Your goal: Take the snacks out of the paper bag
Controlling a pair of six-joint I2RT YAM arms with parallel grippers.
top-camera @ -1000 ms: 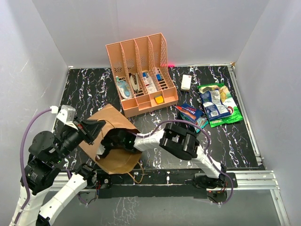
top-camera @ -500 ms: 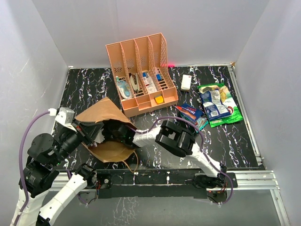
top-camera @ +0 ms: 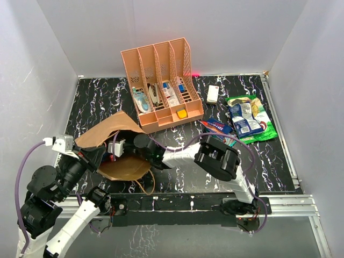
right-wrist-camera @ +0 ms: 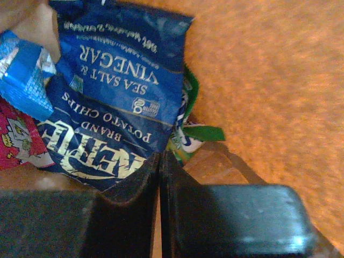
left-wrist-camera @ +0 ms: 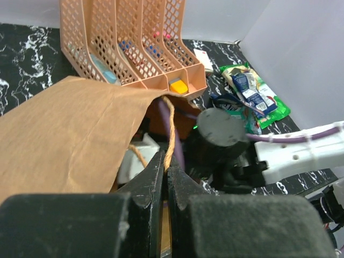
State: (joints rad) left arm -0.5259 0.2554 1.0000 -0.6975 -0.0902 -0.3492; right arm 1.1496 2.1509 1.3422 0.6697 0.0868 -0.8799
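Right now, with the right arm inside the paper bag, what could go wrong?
The right gripper is shut at the very edge of the dark blue chip packet; so thin a pinch, if any, may slip on withdrawal.
The left gripper holds the paper bag only by its loop handle, so the bag could drag along or the handle tear.
The red packet and green packet beside it might get pulled along.
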